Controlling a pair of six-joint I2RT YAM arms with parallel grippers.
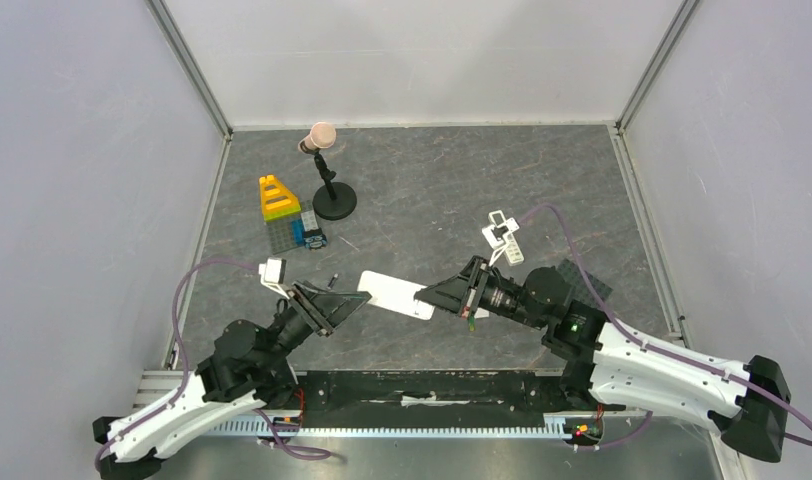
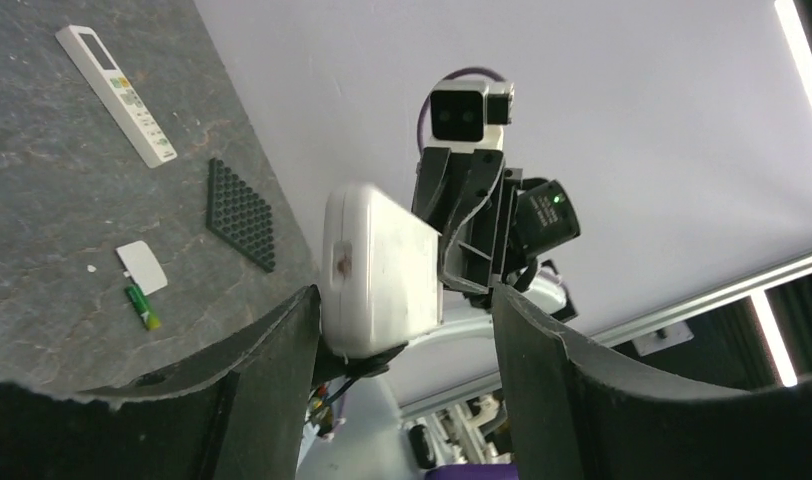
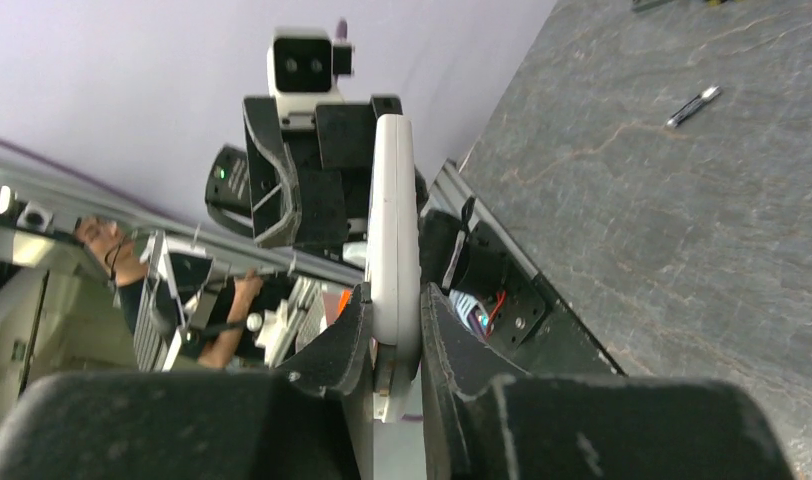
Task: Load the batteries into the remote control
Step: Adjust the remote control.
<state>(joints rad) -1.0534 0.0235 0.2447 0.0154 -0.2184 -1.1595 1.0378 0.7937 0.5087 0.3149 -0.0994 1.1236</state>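
Observation:
The remote control is held off the table between both arms, its plain white back toward the left wrist camera. My right gripper is shut on one end of the remote control, fingers pressed on both flat faces. My left gripper is open around the other end of the remote control; one finger lies against its edge and the other stands clear. A green battery lies on the table beside a small white cover. A dark battery lies further off.
A longer, slim white remote and a black studded plate lie on the right side of the table. Toy bricks and a small microphone stand are at the back left. White walls enclose the table.

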